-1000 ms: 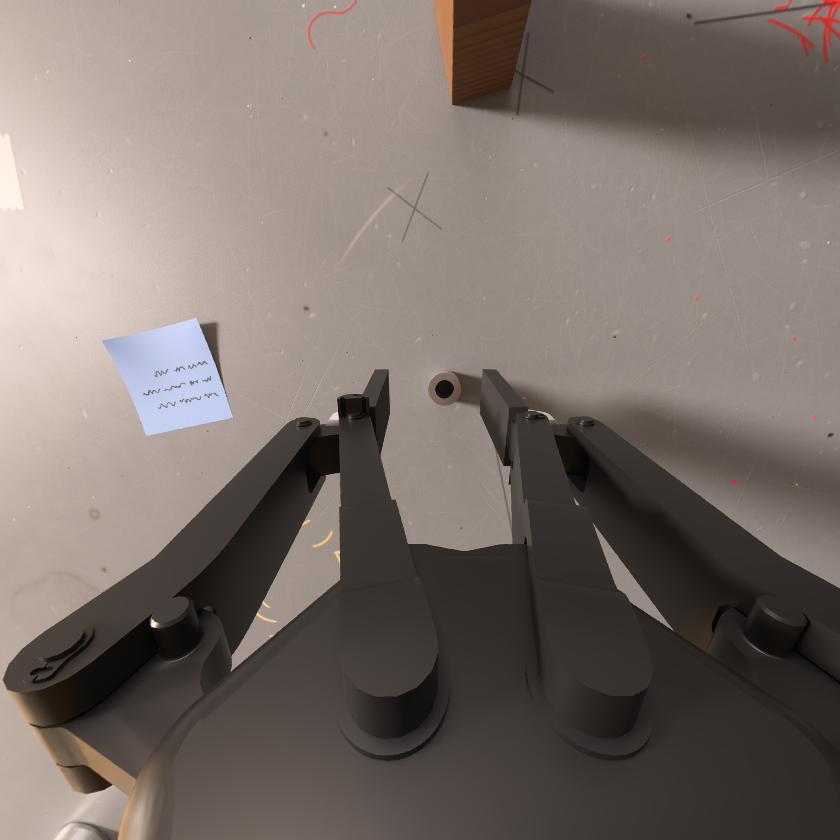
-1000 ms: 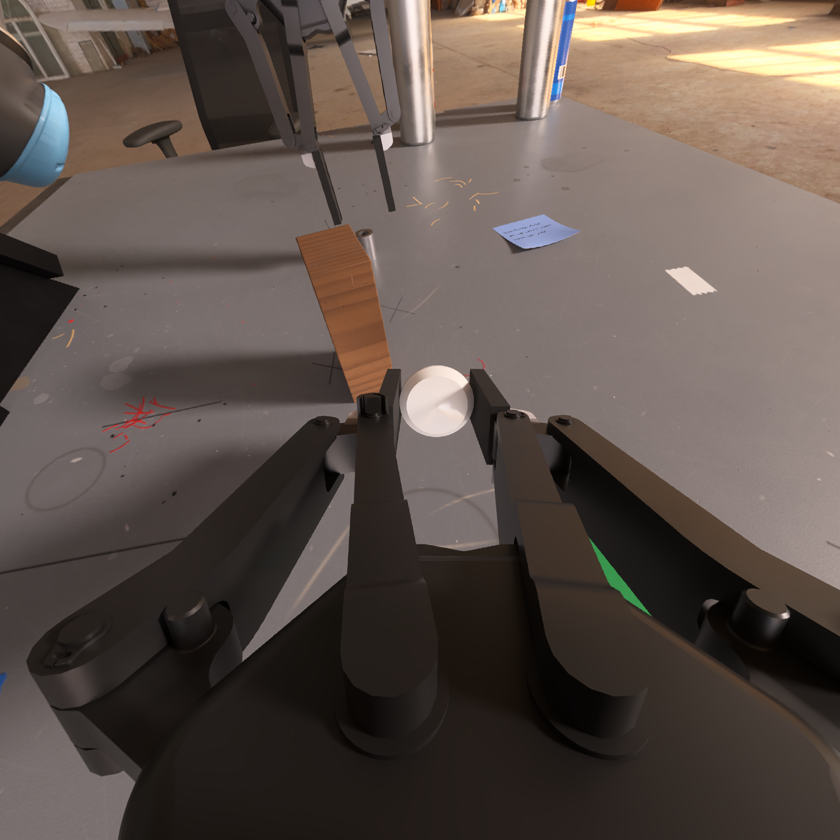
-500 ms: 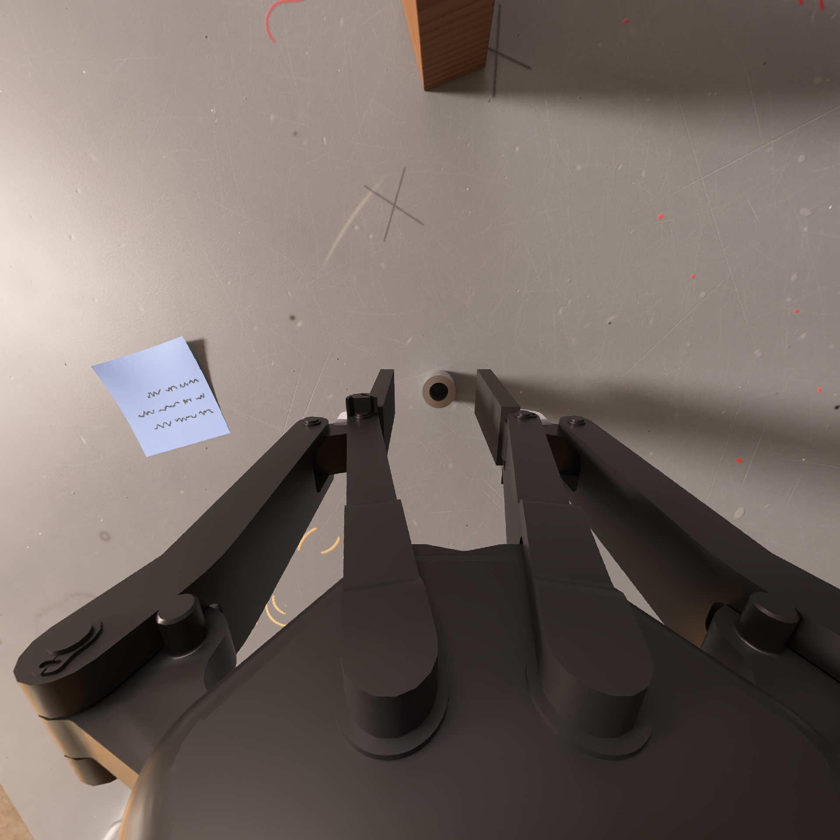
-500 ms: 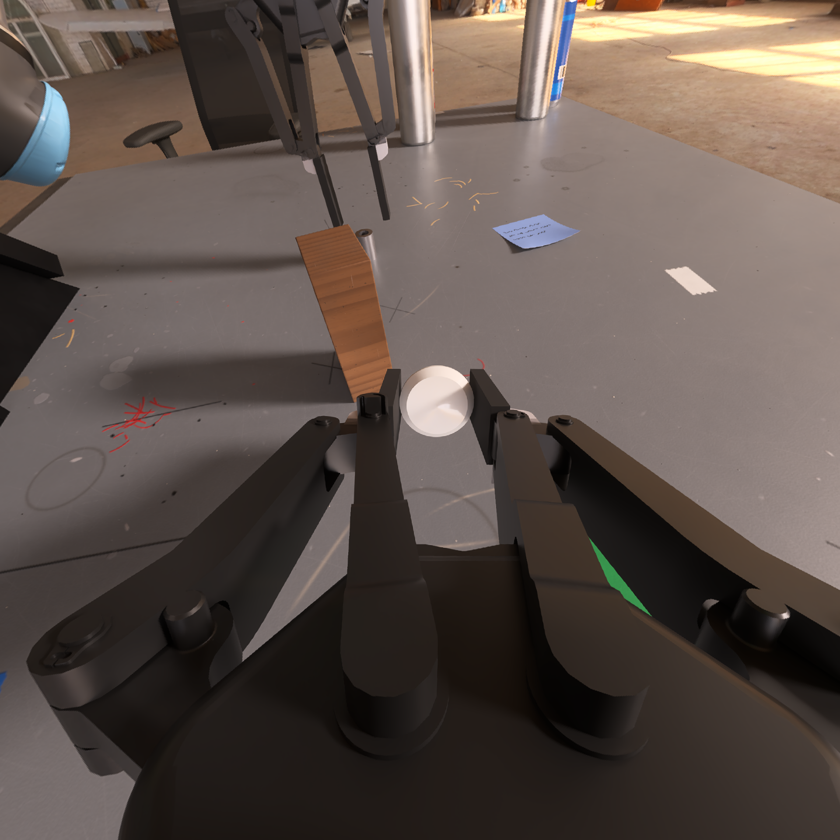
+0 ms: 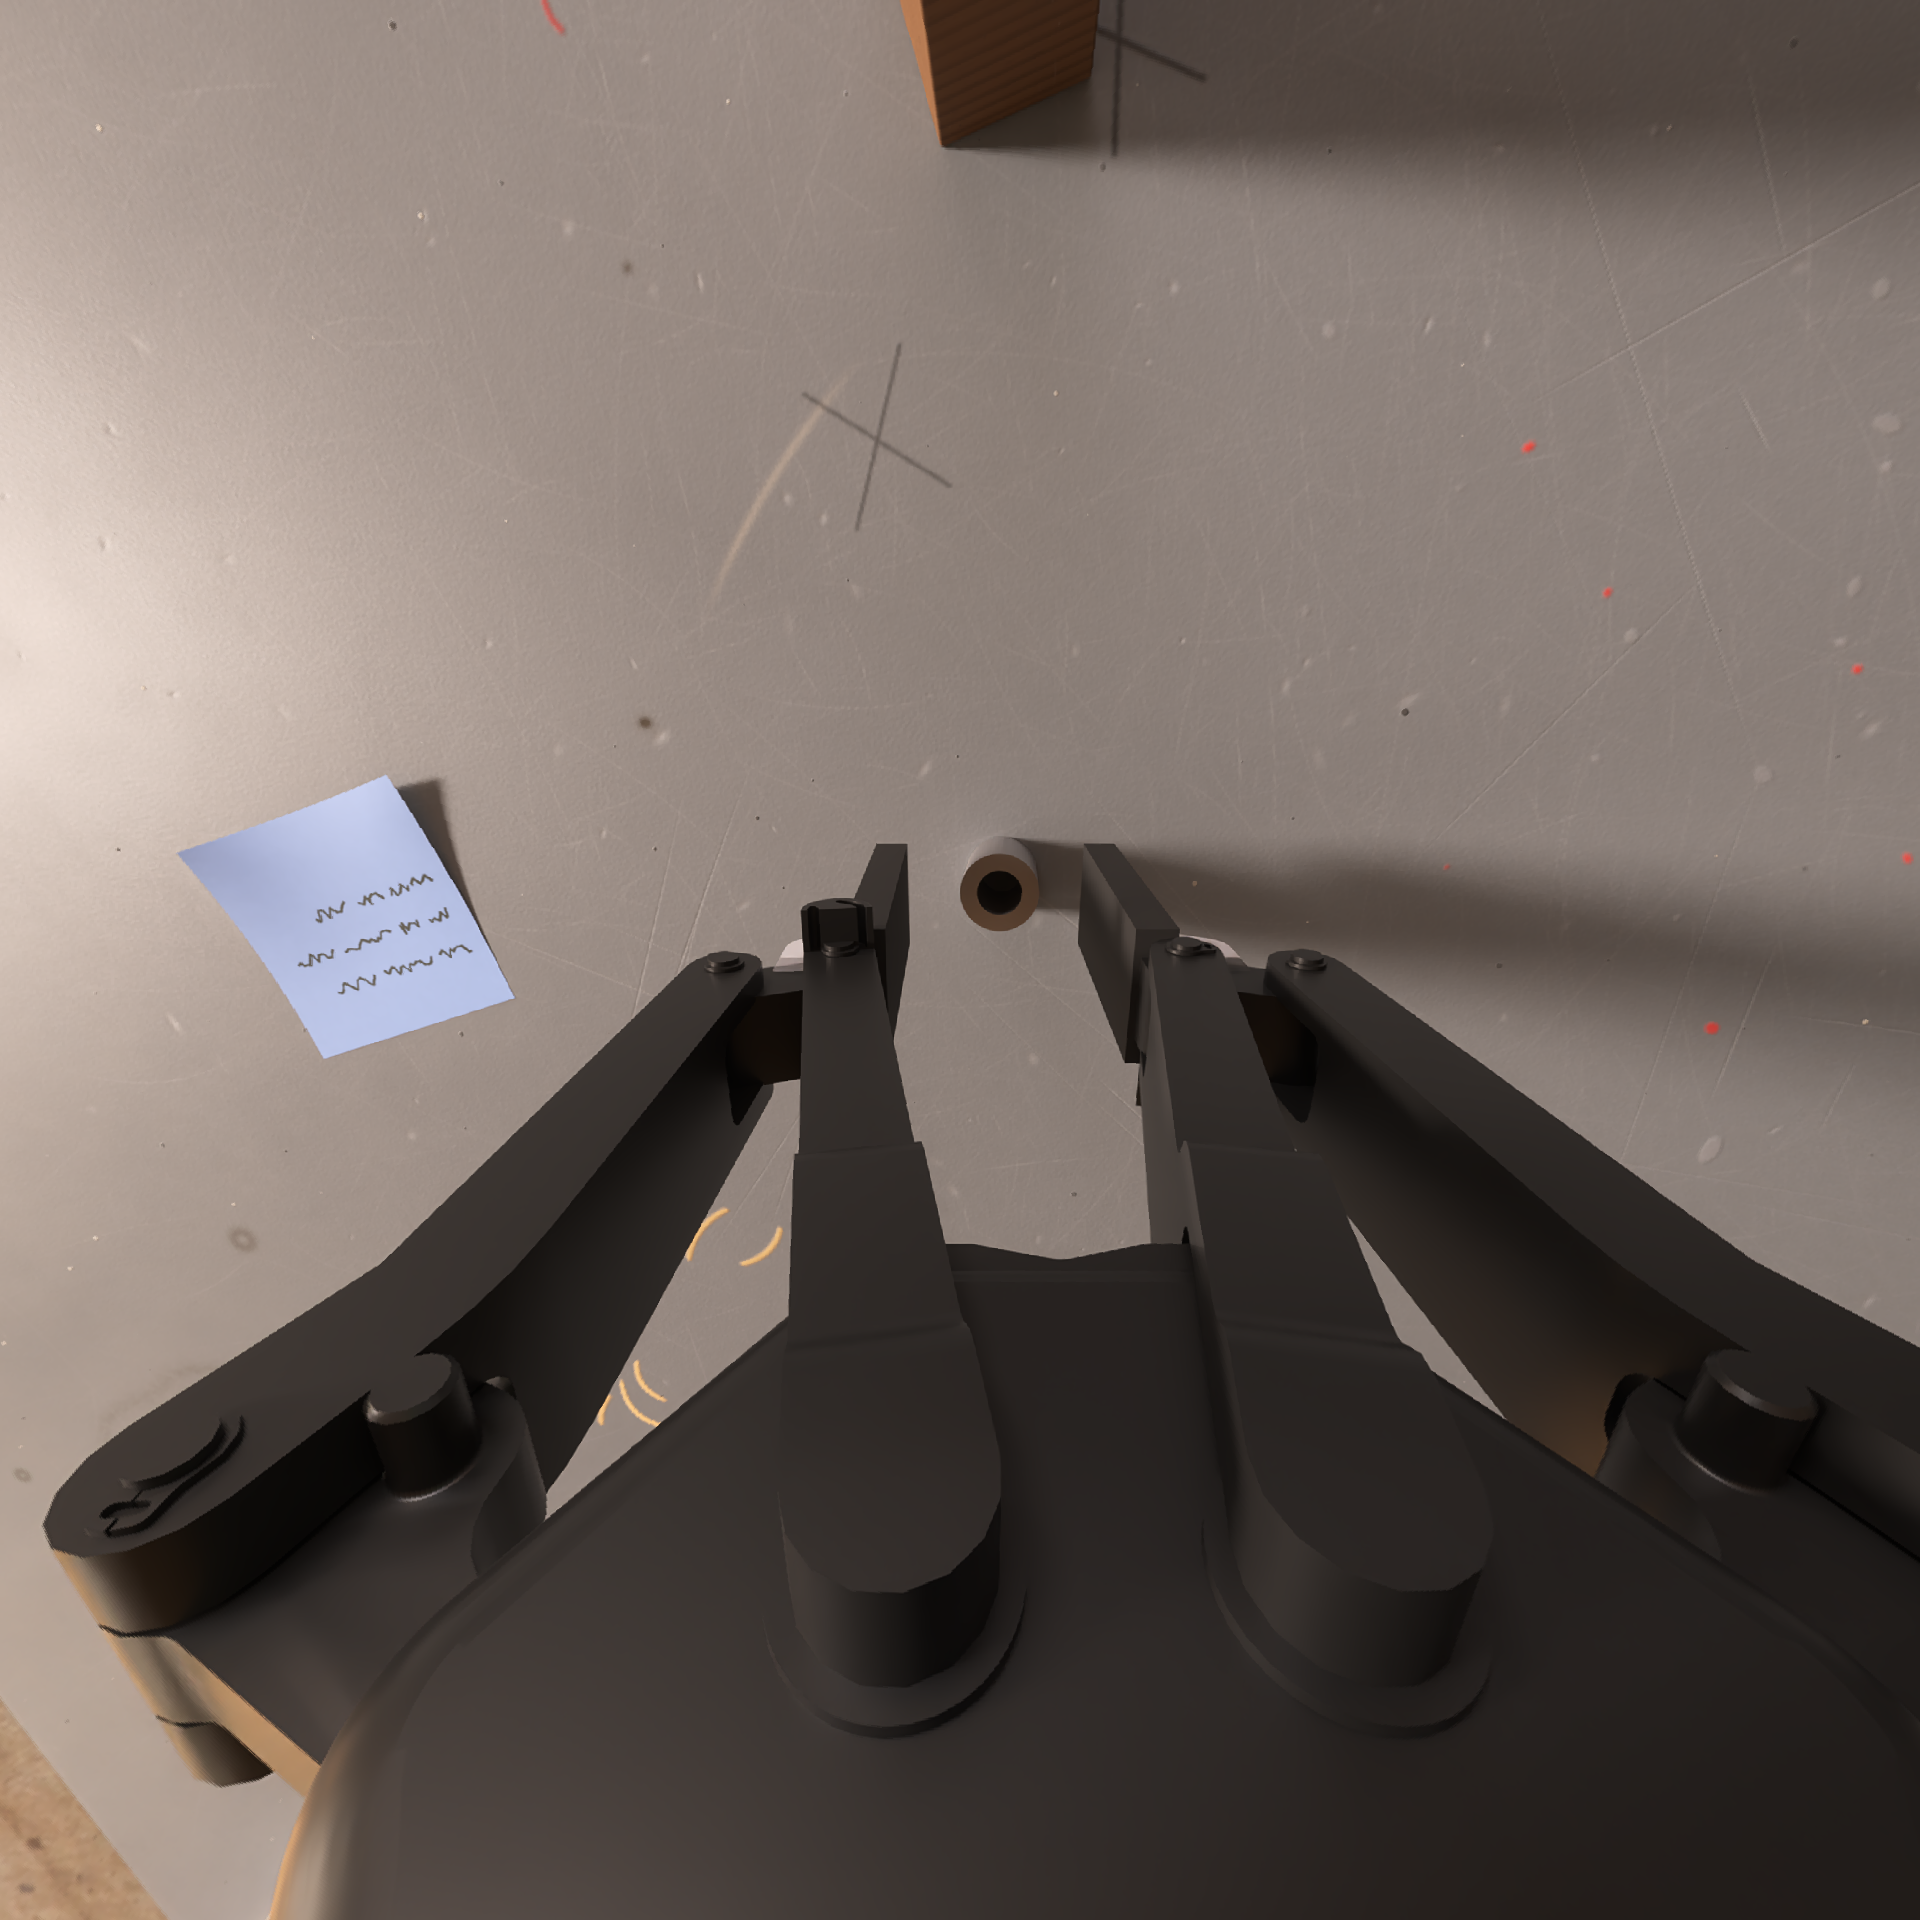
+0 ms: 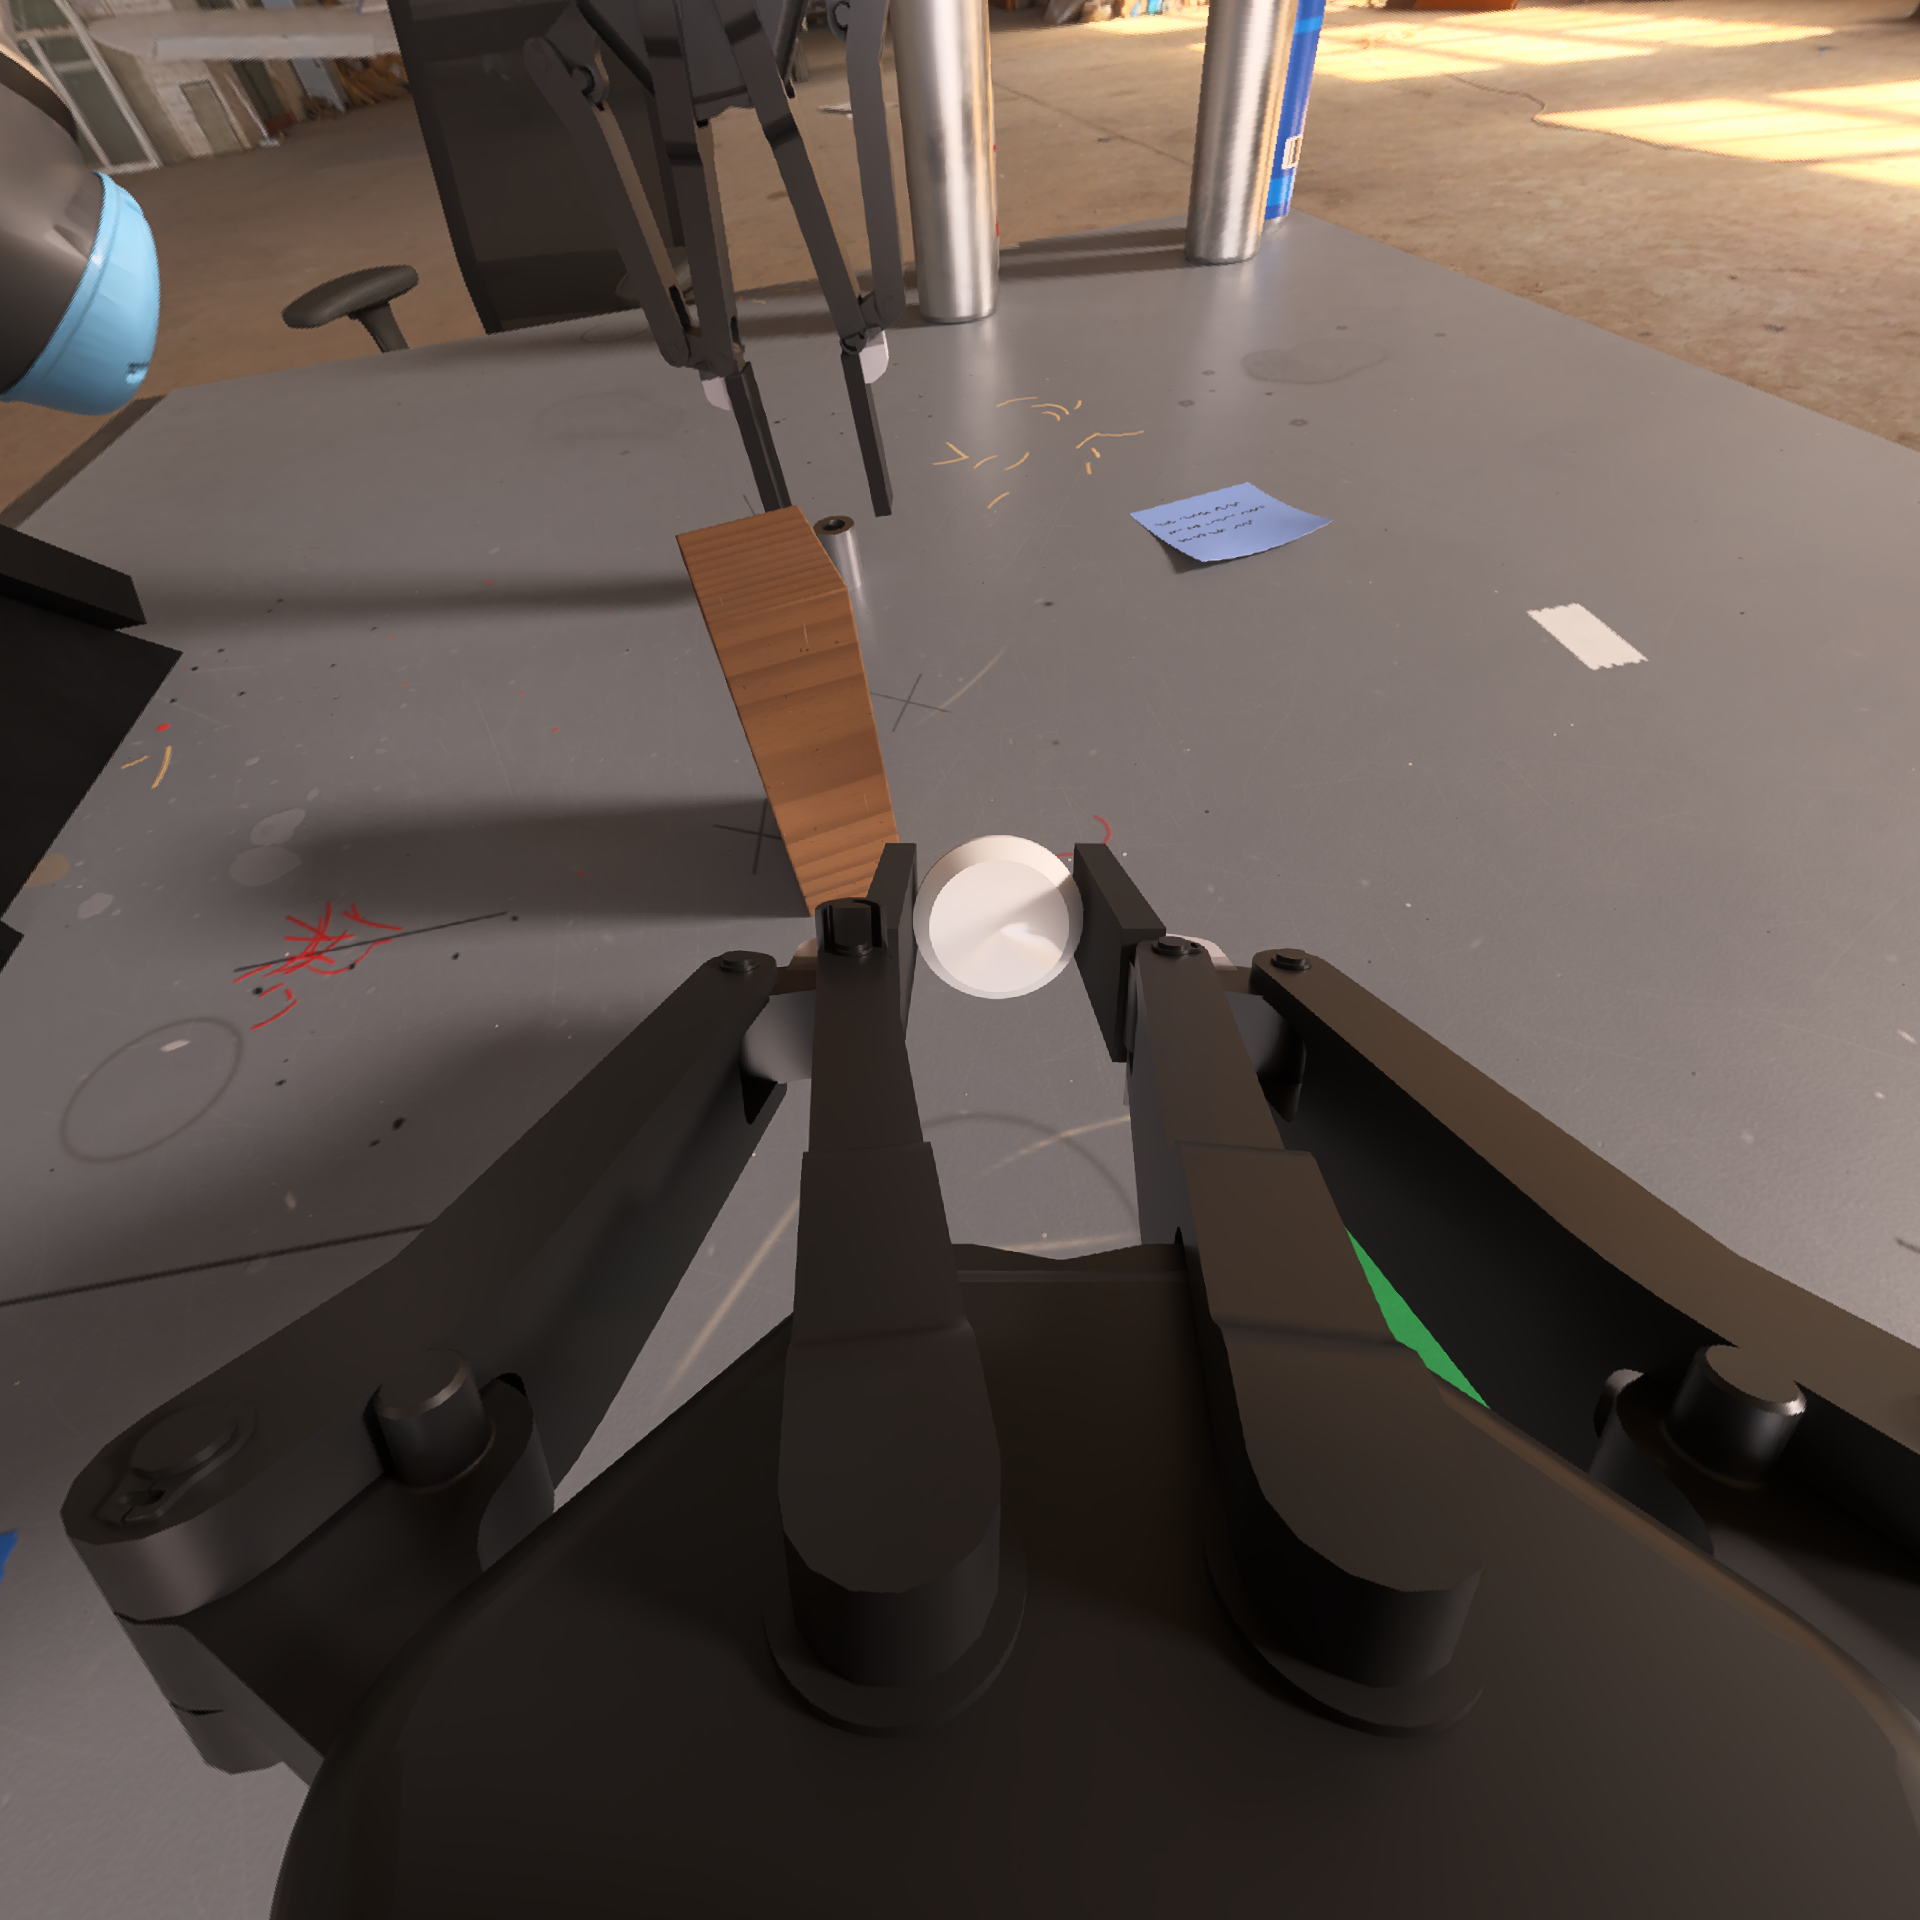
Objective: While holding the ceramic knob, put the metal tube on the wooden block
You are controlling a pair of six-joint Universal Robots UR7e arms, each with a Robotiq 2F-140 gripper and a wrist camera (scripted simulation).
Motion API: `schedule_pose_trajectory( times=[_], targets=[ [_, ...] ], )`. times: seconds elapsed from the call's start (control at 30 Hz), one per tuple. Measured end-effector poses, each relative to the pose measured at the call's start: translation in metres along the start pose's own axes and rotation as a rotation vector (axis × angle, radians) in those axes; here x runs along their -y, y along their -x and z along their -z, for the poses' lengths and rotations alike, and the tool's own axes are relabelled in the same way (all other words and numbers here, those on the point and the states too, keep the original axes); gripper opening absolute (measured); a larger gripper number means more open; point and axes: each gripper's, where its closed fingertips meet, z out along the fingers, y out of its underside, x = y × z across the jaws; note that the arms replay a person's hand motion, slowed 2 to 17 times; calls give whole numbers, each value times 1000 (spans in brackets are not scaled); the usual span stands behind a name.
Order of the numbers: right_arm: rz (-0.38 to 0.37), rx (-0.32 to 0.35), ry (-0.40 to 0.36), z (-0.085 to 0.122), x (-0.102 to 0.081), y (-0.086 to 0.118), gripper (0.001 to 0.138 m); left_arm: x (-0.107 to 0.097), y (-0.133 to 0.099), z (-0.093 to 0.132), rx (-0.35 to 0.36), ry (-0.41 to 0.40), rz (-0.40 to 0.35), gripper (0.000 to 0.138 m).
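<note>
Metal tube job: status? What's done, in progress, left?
Done: the right gripper is shut on the ceramic knob, held off the table. In hand: the left gripper is open above the metal tube, which stands upright on the table, framed between the fingers but not gripped. Left: close on the tube, lift it and set it on the wooden block.

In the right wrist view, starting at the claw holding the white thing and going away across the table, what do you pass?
Ceramic knob in the right gripper → wooden block → metal tube → left gripper above it → silver posts.
</note>
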Motion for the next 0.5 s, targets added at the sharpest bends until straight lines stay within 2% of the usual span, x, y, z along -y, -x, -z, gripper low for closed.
schedule_pose_trajectory(
  times=[0.5],
  targets=[
    [5,2,4,-1,0,1,40,4,4,-2,12,-20,8,42]
  ],
)
